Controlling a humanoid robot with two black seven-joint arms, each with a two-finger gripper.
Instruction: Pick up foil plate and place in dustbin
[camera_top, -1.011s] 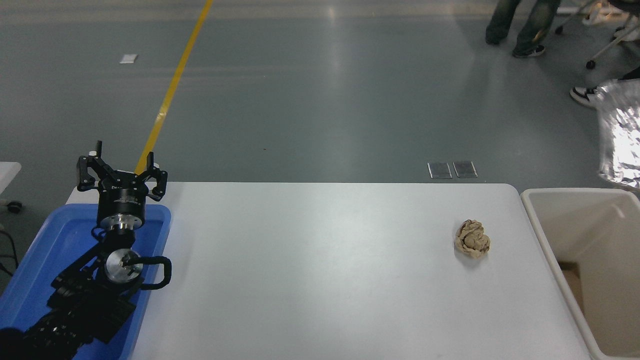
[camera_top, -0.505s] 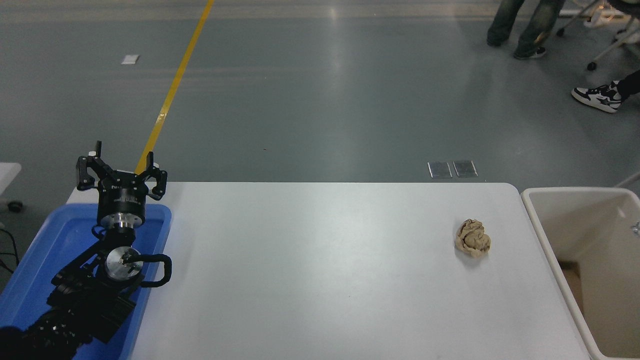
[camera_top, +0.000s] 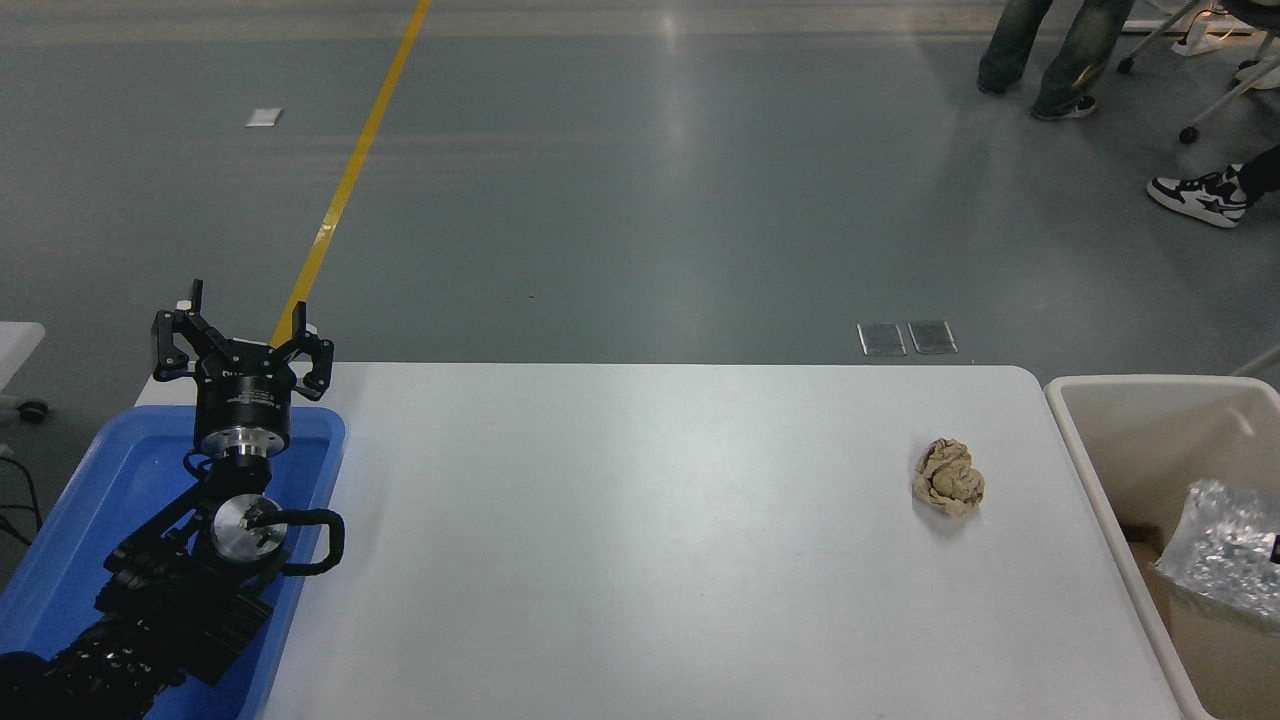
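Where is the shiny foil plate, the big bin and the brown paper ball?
foil plate (camera_top: 1225, 540), head view, middle of its crinkled silver surface.
bin (camera_top: 1080, 455), head view, left rim.
paper ball (camera_top: 948, 478), head view, middle of the crumpled lump.

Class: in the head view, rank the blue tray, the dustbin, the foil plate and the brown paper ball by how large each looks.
1-2. blue tray and dustbin: both cut off by the frame, too close to rank.
3. foil plate, partly out of frame.
4. brown paper ball.
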